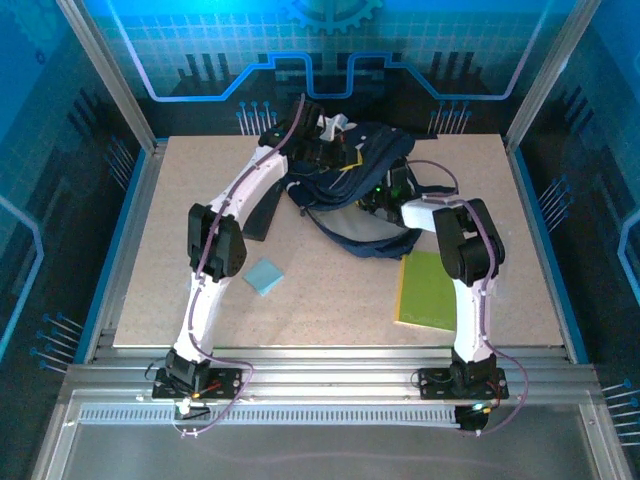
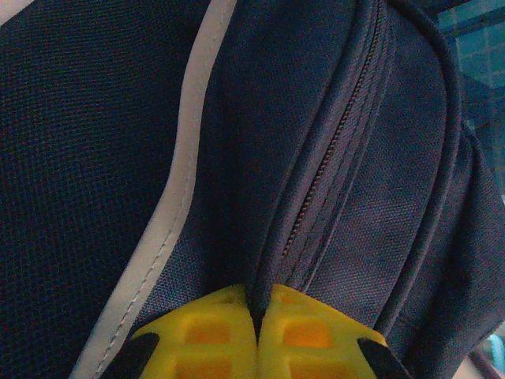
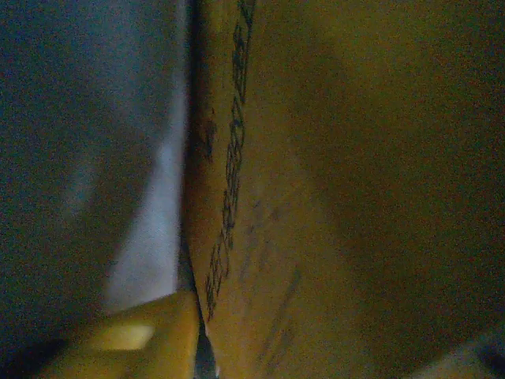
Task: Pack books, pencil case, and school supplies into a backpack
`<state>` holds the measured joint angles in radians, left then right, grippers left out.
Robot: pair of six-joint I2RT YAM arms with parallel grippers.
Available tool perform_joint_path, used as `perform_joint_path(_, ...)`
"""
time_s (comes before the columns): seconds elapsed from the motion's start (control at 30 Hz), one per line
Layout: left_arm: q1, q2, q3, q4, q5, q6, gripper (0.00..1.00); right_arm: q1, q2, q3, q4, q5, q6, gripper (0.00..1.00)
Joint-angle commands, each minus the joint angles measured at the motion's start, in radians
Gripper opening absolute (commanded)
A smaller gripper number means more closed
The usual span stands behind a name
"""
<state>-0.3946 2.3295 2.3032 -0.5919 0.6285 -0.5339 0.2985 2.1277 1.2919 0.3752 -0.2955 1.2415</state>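
The left gripper's (image 2: 256, 306) yellow jaws were pressed together on a fold of the backpack (image 2: 79, 118) beside its zipper. Whether the right gripper's (image 1: 368, 200) jaws were apart could not be told; one yellow finger (image 3: 134, 335) lay just beside the orange-yellow book (image 3: 355, 197). The backpack sat at 12 o'clock on the table (image 1: 330, 310), the lime-green book (image 1: 430, 288) at 4 o'clock and the light-blue pad (image 1: 264, 276) at 8 o'clock.
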Motion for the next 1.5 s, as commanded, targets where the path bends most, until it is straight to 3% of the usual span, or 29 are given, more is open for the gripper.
perform_joint_path(0.0,0.02,-0.065,-0.022,0.086,-0.036,-0.037,0.0,-0.025,-0.157,-0.088,-0.114,0.013,-0.07,0.62)
perform_joint_path(0.13,0.025,-0.057,-0.069,0.121,-0.072,-0.047,0.0,-0.076,-0.35,-0.138,-0.395,0.006,-0.236,0.76)
perform_joint_path(0.37,0.024,-0.055,-0.149,0.154,-0.09,-0.052,0.0,-0.269,-0.641,-0.25,-0.789,-0.082,-0.506,0.79)
perform_joint_path(0.43,0.021,-0.076,-0.195,0.174,-0.104,-0.044,0.0,-0.321,-0.706,-0.258,-0.921,-0.044,-0.579,0.79)
perform_joint_path(0.57,0.0,-0.109,-0.254,0.148,-0.163,0.01,0.0,-0.358,-0.823,-0.288,-1.099,0.166,-0.676,0.77)
perform_joint_path(0.7,-0.041,-0.156,-0.307,0.069,-0.251,0.089,0.44,-0.379,-0.919,-0.397,-1.125,0.317,-0.671,0.76)
perform_joint_path(0.77,-0.06,-0.21,-0.376,0.078,-0.285,0.101,0.56,-0.396,-0.945,-0.462,-1.123,0.34,-0.667,0.77)
perform_joint_path(0.83,-0.082,-0.272,-0.467,0.097,-0.324,0.105,0.74,-0.41,-0.949,-0.503,-1.125,0.34,-0.666,0.8)
perform_joint_path(0.87,-0.094,-0.301,-0.505,0.103,-0.35,0.106,0.77,-0.412,-0.945,-0.517,-1.123,0.339,-0.669,0.9)
perform_joint_path(1.0,-0.166,-0.427,-0.707,0.186,-0.394,0.07,0.77,-0.428,-0.898,-0.574,-1.09,0.318,-0.678,0.95)
perform_joint_path(1.17,-0.279,-0.468,-0.882,0.262,-0.368,-0.048,0.75,-0.507,-0.839,-0.665,-0.96,0.172,-0.696,0.94)
perform_joint_path(1.3,-0.362,-0.441,-0.944,0.3,-0.36,-0.109,0.72,-0.509,-0.789,-0.691,-0.914,0.086,-0.725,0.93)
perform_joint_path(1.47,-0.448,-0.348,-0.888,0.263,-0.344,-0.115,0.65,-0.506,-0.816,-0.734,-0.879,-0.029,-0.715,0.9)
